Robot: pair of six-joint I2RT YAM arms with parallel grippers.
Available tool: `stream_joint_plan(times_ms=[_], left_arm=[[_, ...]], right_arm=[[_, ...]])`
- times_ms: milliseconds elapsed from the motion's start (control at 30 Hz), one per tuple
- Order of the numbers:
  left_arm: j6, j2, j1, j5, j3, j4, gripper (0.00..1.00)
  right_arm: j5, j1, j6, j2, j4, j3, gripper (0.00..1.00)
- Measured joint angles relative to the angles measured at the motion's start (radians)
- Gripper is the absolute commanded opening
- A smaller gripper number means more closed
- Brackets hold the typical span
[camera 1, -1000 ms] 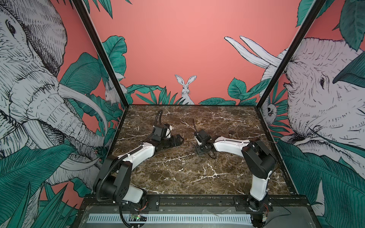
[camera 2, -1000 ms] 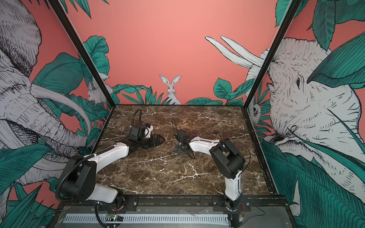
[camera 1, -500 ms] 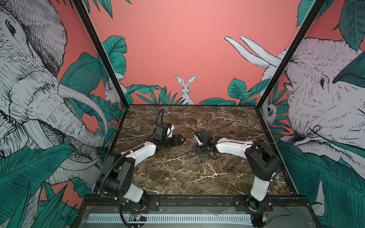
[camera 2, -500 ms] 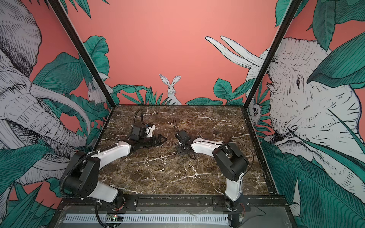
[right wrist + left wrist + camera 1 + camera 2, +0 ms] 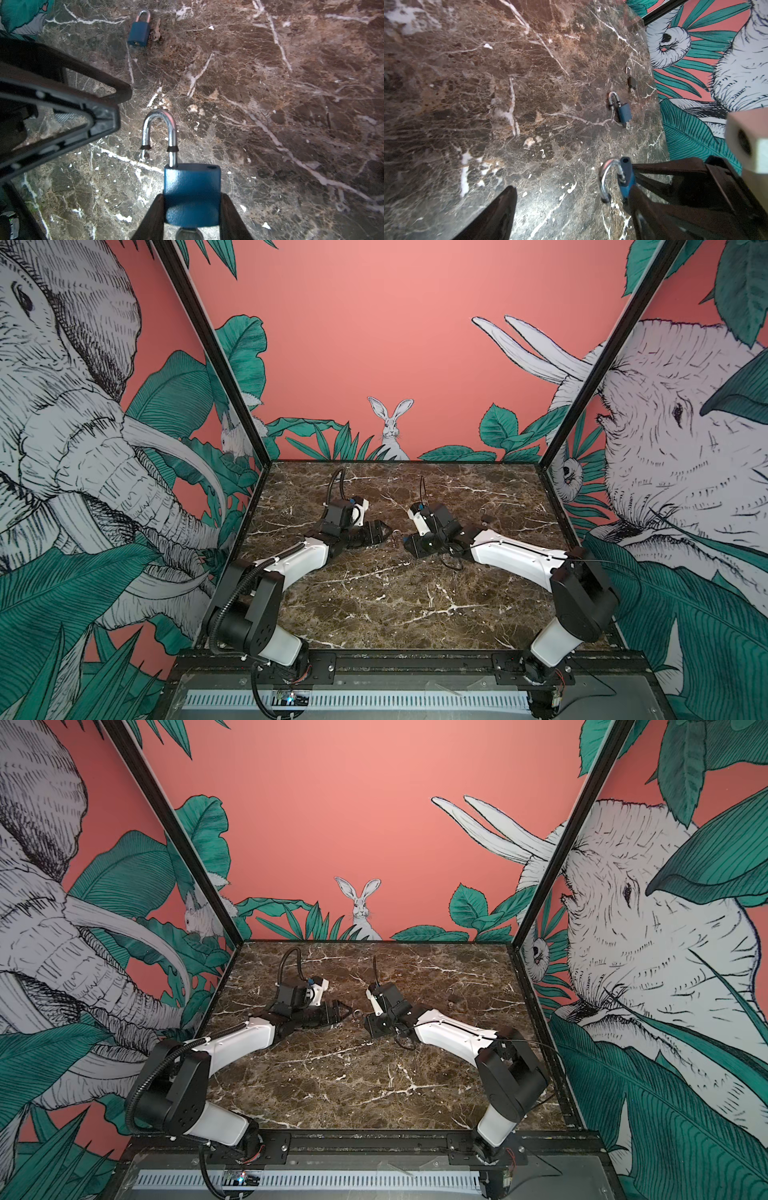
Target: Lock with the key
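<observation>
The right gripper (image 5: 192, 197) has its jaws clamped on the two sides of the blue padlock (image 5: 192, 187), low over the bench (image 5: 374, 605) near the middle. I think this is so the lock cannot wiggle while the other arm works on it. The left gripper (image 5: 384, 531) sits just beside the loop end, with its jaws wide apart and holding nothing. The padlock is small and painted blue, with a shiny metal loop (image 5: 160, 124) that has popped open (one leg hangs free, out of its hole). A silver key (image 5: 189, 232) seems to sit in the bottom. A second lock (image 5: 138, 31) lies on the bench, well apart.
</observation>
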Motion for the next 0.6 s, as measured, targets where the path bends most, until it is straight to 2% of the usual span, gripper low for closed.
stream_joint_plan(times_ms=[600], left_arm=[[-0.038, 0.038, -0.001, 0.07, 0.0, 0.116, 0.67]], right_arm=[[-0.072, -0.001, 0.032, -0.001, 0.039, -0.019, 0.17]])
